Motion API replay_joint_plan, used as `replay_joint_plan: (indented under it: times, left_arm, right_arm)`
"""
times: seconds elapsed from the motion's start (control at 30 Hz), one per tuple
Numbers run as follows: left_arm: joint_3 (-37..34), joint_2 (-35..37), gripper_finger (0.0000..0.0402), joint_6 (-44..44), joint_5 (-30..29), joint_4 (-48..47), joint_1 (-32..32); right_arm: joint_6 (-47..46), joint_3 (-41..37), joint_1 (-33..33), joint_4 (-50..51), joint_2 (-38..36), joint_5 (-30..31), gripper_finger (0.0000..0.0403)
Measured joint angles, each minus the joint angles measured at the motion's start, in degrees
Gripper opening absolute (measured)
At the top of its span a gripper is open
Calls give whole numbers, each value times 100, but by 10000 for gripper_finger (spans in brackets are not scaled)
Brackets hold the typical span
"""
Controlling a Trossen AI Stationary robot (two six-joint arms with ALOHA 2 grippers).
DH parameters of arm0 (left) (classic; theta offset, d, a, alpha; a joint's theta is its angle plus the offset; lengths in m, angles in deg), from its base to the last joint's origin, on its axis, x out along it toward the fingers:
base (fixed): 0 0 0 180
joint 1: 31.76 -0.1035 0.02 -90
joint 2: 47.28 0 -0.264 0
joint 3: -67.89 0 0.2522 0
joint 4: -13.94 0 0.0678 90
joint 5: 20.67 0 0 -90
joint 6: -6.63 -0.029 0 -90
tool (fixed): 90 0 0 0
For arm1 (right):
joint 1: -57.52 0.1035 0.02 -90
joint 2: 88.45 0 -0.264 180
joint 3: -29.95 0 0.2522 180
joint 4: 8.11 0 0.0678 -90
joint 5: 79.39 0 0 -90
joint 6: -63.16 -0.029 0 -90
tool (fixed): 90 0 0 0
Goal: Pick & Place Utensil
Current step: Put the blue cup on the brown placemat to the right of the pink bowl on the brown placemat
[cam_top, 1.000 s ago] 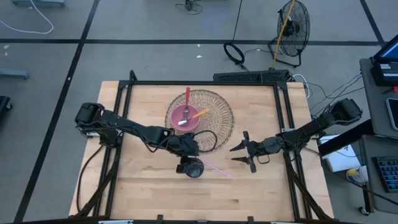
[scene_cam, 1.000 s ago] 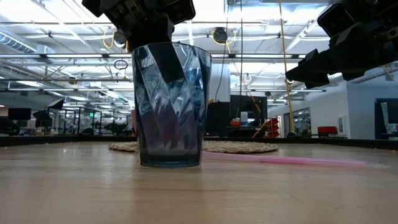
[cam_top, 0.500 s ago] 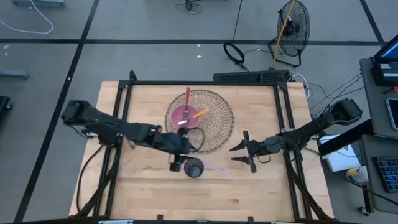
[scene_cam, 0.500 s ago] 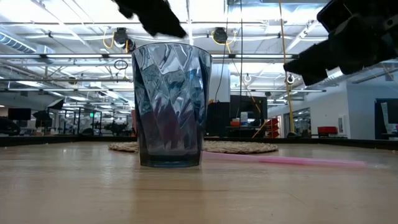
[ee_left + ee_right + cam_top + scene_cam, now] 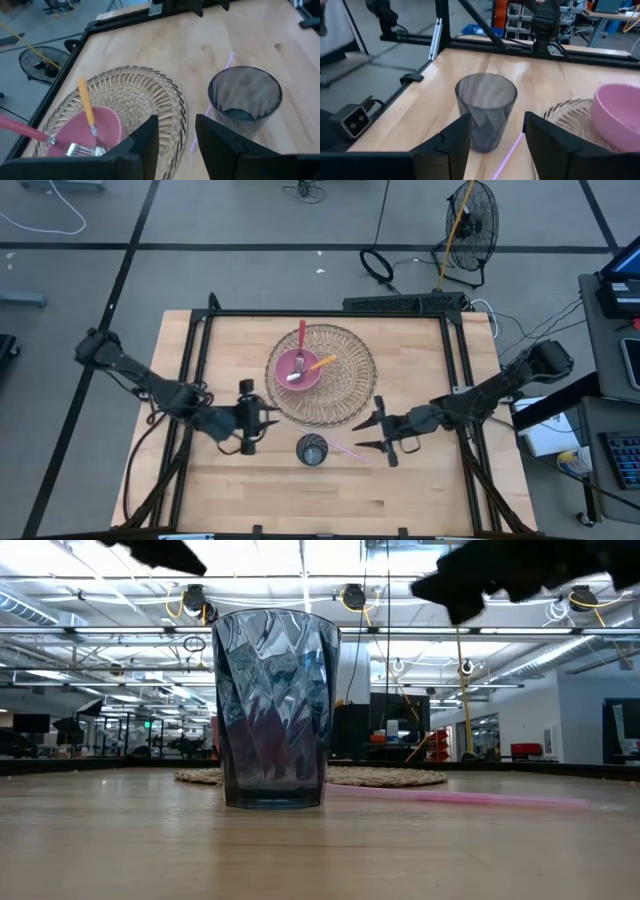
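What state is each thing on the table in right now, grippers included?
Cup: upright, empty, on bare wood.
Pink straw: lying flat beside the cup.
Pink bowl: upright on the woven mat, holding utensils.
Orange-handled spoon: resting in the bowl.
Red-handled utensil: propped in the bowl.
Left gripper: open, empty.
Right gripper: open, empty, facing the cup.

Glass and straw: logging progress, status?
Both claws, left and right, open, empty. Glass upright; pink straw flat beside it, untouched. Nothing blocking.
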Motion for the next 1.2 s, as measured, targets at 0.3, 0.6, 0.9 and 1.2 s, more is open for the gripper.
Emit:
replay_joint_plan:
  times: [0.3,0.6,0.9,1.2]
  left_arm:
    - [-1660,599,131,429,-921,1637,560]
    - [-2432,885,131,394,-1144,2685,629]
    - [-2454,878,131,294,-1178,2761,667]
    - [-2456,878,131,233,-1231,2755,753]
  right_arm:
    - [204,1917,-150,1749,897,-17,171]
    - [-203,3426,-489,2933,1851,-472,172]
    - [-343,4484,-843,4147,2703,-1141,190]
    - [-626,4583,-1090,4420,2870,-1218,188]
